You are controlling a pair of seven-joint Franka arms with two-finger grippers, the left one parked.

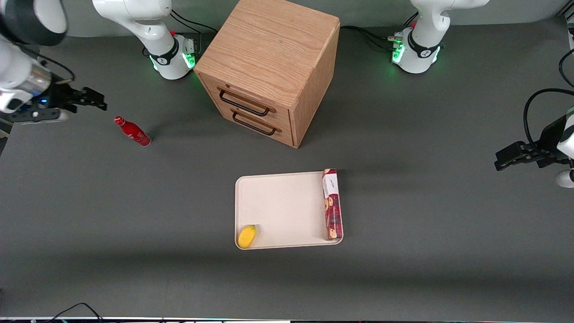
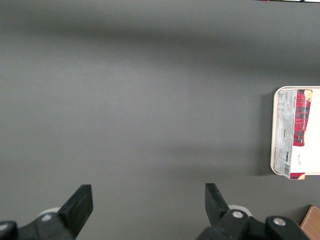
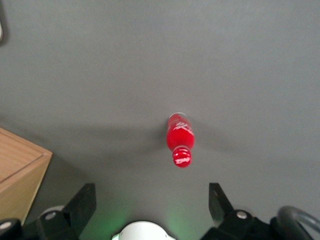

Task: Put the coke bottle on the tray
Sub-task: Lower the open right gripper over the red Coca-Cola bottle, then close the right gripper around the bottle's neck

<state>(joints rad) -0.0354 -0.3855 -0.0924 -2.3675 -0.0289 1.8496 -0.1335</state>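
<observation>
The small red coke bottle (image 1: 132, 131) with a red cap stands upright on the grey table toward the working arm's end; it also shows in the right wrist view (image 3: 180, 137). My gripper (image 1: 92, 99) hangs open and empty above the table, beside the bottle and apart from it; its two dark fingers stand wide apart in the right wrist view (image 3: 152, 199). The cream-white tray (image 1: 282, 206) lies nearer the front camera than the cabinet, and its edge shows in the left wrist view (image 2: 274, 131).
A wooden two-drawer cabinet (image 1: 269, 67) stands at the middle of the table, its corner in the right wrist view (image 3: 17, 172). On the tray lie a long dark-red cookie box (image 1: 332, 204) along one edge and a small yellow fruit (image 1: 247, 236) in a corner.
</observation>
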